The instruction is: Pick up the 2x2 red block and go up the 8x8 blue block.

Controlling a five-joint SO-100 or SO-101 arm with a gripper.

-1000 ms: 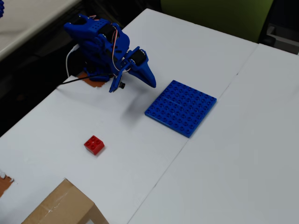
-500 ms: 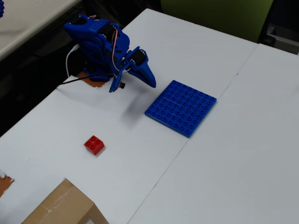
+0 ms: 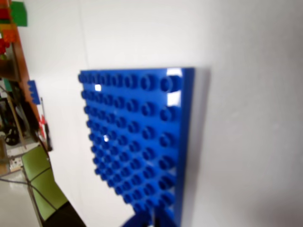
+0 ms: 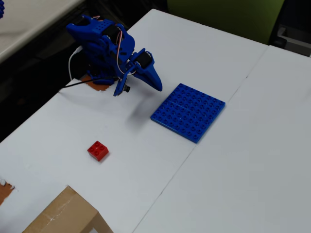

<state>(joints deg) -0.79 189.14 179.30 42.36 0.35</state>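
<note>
The 2x2 red block lies alone on the white table in the overhead view, left of centre; it does not show in the wrist view. The 8x8 blue block lies flat to its upper right and fills the middle of the wrist view. My blue arm is folded at the upper left. Its gripper hangs above the table just left of the blue plate's far corner, well away from the red block. The fingers lie together with nothing between them; their tips peek in at the wrist view's bottom edge.
A cardboard box sits at the table's near left corner. A seam runs between two white tabletops. A green chair stands behind the far edge. The arm's blue base sits on an orange-brown patch at the upper left.
</note>
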